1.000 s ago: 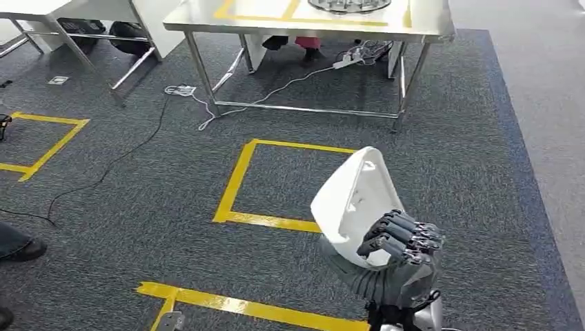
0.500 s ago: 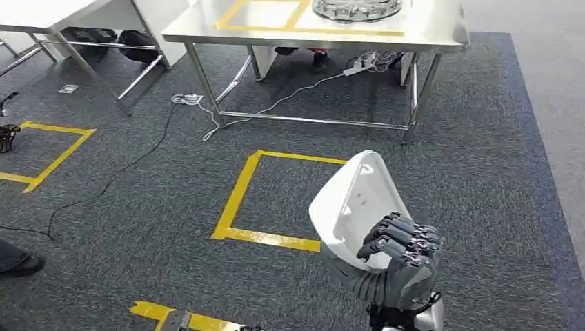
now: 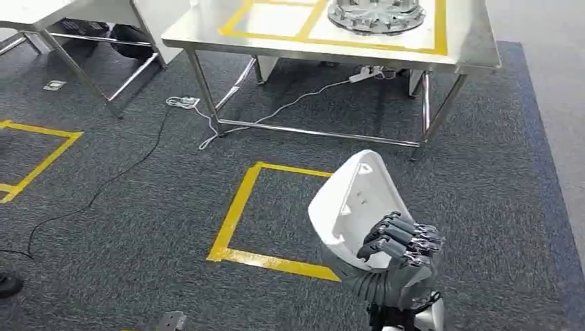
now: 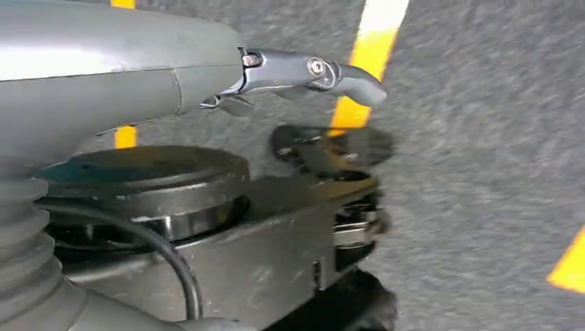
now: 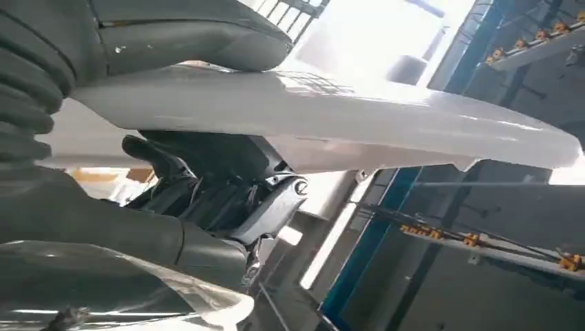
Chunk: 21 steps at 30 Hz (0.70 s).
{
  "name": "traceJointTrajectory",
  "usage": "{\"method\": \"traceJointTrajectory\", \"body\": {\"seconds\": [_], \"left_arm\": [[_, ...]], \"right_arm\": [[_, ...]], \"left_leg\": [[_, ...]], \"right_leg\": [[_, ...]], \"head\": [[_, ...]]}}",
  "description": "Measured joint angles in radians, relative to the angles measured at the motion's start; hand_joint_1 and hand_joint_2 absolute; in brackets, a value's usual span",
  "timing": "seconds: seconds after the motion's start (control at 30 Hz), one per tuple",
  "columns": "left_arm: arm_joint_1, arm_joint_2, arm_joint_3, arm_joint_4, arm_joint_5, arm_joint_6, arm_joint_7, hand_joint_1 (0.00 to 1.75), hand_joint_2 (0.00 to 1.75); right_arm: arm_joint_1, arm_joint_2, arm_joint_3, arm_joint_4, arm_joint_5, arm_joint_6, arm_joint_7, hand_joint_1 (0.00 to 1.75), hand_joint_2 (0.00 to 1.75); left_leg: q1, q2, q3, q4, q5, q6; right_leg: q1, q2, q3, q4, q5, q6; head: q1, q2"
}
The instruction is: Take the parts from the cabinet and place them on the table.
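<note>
The steel surface (image 3: 469, 52) stands well ahead of the right hand (image 3: 393, 265), across a stretch of grey carpet (image 3: 138, 207). Its top is marked with a yellow taped frame, and a round metal fixture (image 3: 376, 14) sits on it, beyond the hand and roughly in line with it. Cables and a power strip (image 3: 362, 71) lie on the floor under the surface.

Between the surface and the hand, a yellow taped square (image 3: 238, 207) is laid on the carpet, just ahead of the hand and a little to its left.

The white part (image 3: 348, 207), a curved moulded shell, stands upright in the right hand: the dark fingers (image 3: 400, 238) wrap over its lower edge, and the right wrist view shows the thumb pressed on one face with the fingers clamped on the other. So the part is carried in the air, well short of the surface.

The left hand (image 4: 307, 69) hangs low over the carpet; one finger juts out with nothing seen in it, but whether the hand is spread or curled I cannot tell.

As a judgement: the fetching of this part from the cabinet looks done, and the carry is under way. What remains is closing the gap to the surface, setting the part down on it and letting go. The cabinet is out of sight, so how many parts remain cannot be told.
</note>
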Motion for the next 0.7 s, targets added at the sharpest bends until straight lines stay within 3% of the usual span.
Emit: {"method": "traceJointTrajectory", "body": {"seconds": [0.03,0.07,0.1,0.13,0.2,0.23,0.27,0.3,0.37,0.4,0.43,0.47,0.53,0.57,0.6,0.63,0.67,0.7], "left_arm": [[0.001,0.000,0.000,0.000,0.000,0.000,0.002,0.00,1.75],[0.001,0.000,0.000,0.000,0.000,0.000,0.003,0.00,1.75],[0.000,0.000,0.000,0.000,0.000,0.000,0.006,0.00,1.75],[-0.001,-0.002,0.000,0.000,0.000,0.000,0.008,0.00,1.75],[-0.004,-0.004,0.000,0.000,0.000,0.002,0.008,0.00,1.75],[-0.009,0.001,0.000,0.000,0.000,0.003,0.008,0.00,1.75],[-0.009,-0.007,0.000,-0.002,0.000,0.003,0.008,0.00,1.75],[-0.012,-0.006,0.000,-0.002,-0.002,0.003,0.008,0.00,1.75],[-0.012,-0.006,0.000,-0.002,-0.006,0.003,0.008,0.00,1.75],[-0.011,-0.006,0.000,-0.002,-0.006,0.003,0.008,0.00,1.75],[-0.011,-0.006,0.000,-0.002,-0.006,0.004,0.008,0.00,1.75],[-0.011,-0.006,0.000,-0.002,-0.006,0.004,0.008,0.00,1.75],[-0.012,-0.005,0.000,-0.002,-0.006,0.005,0.008,0.00,1.75],[-0.011,-0.006,0.000,-0.002,-0.006,0.005,0.008,0.00,1.75],[-0.014,-0.006,0.000,-0.002,-0.006,0.005,0.008,0.00,1.75],[-0.016,-0.006,0.000,-0.002,-0.007,0.005,0.008,0.00,1.75],[-0.013,-0.006,0.000,-0.002,-0.006,0.005,0.009,0.00,1.75],[-0.011,-0.008,0.000,-0.002,-0.007,0.005,0.009,0.00,1.75]], "right_arm": [[0.001,-0.001,0.000,0.001,-0.001,0.000,0.000,1.75,1.75],[0.005,-0.003,0.000,0.002,-0.002,0.000,0.000,1.75,1.75],[0.007,-0.004,-0.001,0.003,-0.003,0.000,0.000,1.75,1.75],[0.009,-0.004,-0.002,0.002,-0.003,0.000,-0.001,1.75,1.75],[0.000,-0.004,-0.002,-0.001,-0.002,0.000,-0.003,1.75,1.75],[-0.001,-0.004,-0.002,-0.001,-0.002,0.000,-0.004,1.75,1.75],[0.001,-0.004,-0.002,-0.001,-0.002,0.000,-0.004,1.75,1.75],[0.000,-0.004,-0.002,-0.001,-0.003,0.000,-0.004,1.75,1.75],[0.000,-0.004,-0.002,-0.001,-0.004,0.000,-0.004,1.75,1.75],[0.001,-0.004,-0.002,-0.001,-0.004,0.000,-0.004,1.75,1.75],[0.001,-0.004,-0.002,-0.001,-0.005,0.000,-0.004,1.75,1.75],[0.001,-0.004,-0.002,-0.001,-0.005,0.000,-0.004,1.75,1.75],[0.001,-0.004,-0.002,-0.001,-0.006,0.000,-0.004,1.75,1.75],[0.001,-0.004,-0.002,-0.001,-0.006,0.000,-0.004,1.75,1.75],[0.001,-0.004,-0.002,-0.001,-0.006,0.000,-0.003,1.75,1.75],[0.000,-0.004,-0.002,-0.001,-0.007,0.000,-0.003,1.75,1.75],[0.001,-0.004,-0.002,-0.001,-0.006,0.000,-0.003,1.75,1.75],[0.000,-0.005,-0.003,-0.002,-0.007,0.000,-0.003,1.75,1.75]], "left_leg": [[-0.001,-0.001,0.023,0.000,-0.018,0.000],[-0.005,-0.004,0.038,0.010,-0.035,-0.002],[-0.006,-0.009,0.038,0.016,-0.049,-0.005],[-0.003,-0.009,0.040,0.018,-0.062,-0.010],[-0.002,-0.008,0.042,0.030,-0.057,-0.015],[-0.005,-0.006,0.024,0.063,-0.049,-0.018],[-0.003,0.005,-0.010,0.126,-0.038,-0.035],[0.008,0.009,-0.049,0.190,-0.054,-0.048],[0.032,0.017,-0.128,0.303,-0.140,-0.067],[0.041,0.019,-0.150,0.325,-0.163,-0.076],[0.051,0.021,-0.155,0.311,-0.150,-0.084],[0.058,0.022,-0.143,0.261,-0.101,-0.091],[0.069,0.025,-0.084,0.095,0.025,-0.103],[0.070,0.027,-0.063,0.046,0.044,-0.110],[0.058,0.032,-0.078,0.026,-0.006,-0.100],[0.058,0.031,-0.073,0.035,0.019,-0.084],[0.058,0.030,-0.073,0.034,0.025,-0.076],[0.064,0.029,-0.069,0.029,0.029,-0.081]], "right_leg": [[0.000,0.004,-0.014,-0.060,0.136,-0.004],[0.001,0.009,-0.039,-0.118,0.318,-0.009],[0.005,0.007,-0.030,-0.121,0.353,-0.021],[0.008,0.006,-0.017,-0.120,0.354,-0.027],[0.008,0.005,-0.008,-0.130,0.348,-0.036],[-0.003,0.000,0.006,-0.139,0.348,-0.038],[-0.006,-0.002,0.019,-0.148,0.344,-0.043],[-0.008,-0.006,0.028,-0.153,0.339,-0.046],[-0.013,-0.007,0.042,-0.152,0.322,-0.040],[-0.016,-0.008,0.050,-0.151,0.315,-0.037],[-0.020,-0.007,0.060,-0.151,0.309,-0.034],[-0.025,-0.007,0.070,-0.150,0.302,-0.029],[-0.034,-0.007,0.090,-0.150,0.289,-0.017],[-0.036,-0.008,0.094,-0.150,0.283,-0.010],[-0.034,-0.007,0.095,-0.147,0.281,-0.002],[-0.030,-0.008,0.091,-0.147,0.275,0.009],[-0.029,-0.009,0.087,-0.151,0.270,0.014],[-0.028,-0.010,0.091,-0.148,0.259,0.007]], "head": [[0.000,0.000],[0.000,0.000],[-0.005,0.000],[-0.007,0.000],[-0.008,0.000],[-0.004,0.000],[-0.011,0.000],[-0.014,0.000],[-0.014,0.000],[-0.015,0.000],[-0.014,0.000],[-0.014,0.000],[-0.015,0.000],[-0.014,0.000],[-0.021,0.000],[-0.025,0.000],[-0.019,0.000],[-0.019,0.000]]}}
